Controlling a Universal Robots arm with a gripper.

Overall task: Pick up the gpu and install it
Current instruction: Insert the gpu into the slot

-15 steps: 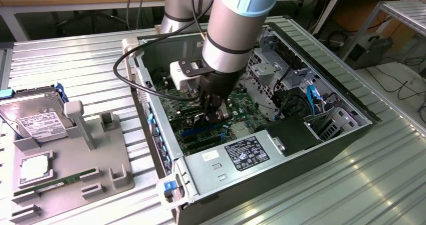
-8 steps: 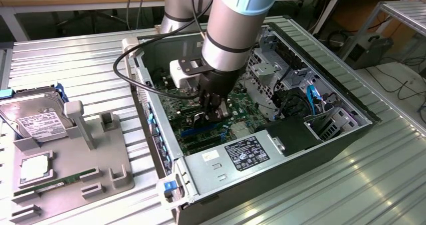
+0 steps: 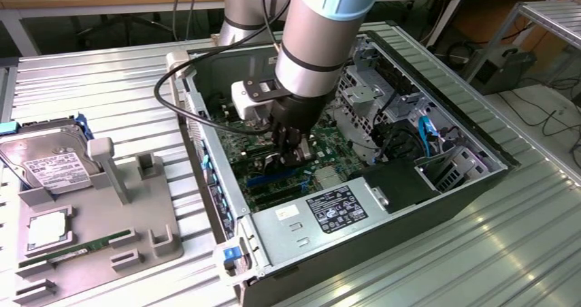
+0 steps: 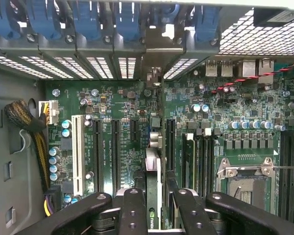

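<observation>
Gripper (image 4: 154,210), black ribbed fingers (image 4: 133,215) clamped on the gpu (image 4: 153,171), held edge-on inside the open PC case (image 3: 218,205), just above the motherboard (image 4: 245,112) slots. Card looks light, stiff, fragile: grip across the broad faces, as here. Beyond: long black expansion slots (image 4: 115,152), perforated metal slot covers with blue latches (image 4: 88,19).

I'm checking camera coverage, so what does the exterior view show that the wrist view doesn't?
Exterior view: the whole computer case on the ribbed table, the grey parts tray with a hard drive, and the arm. Wrist view: the empty CPU socket and white expansion slot close up. Both: the motherboard, with the gripper closed on the gpu, edge-on.
</observation>
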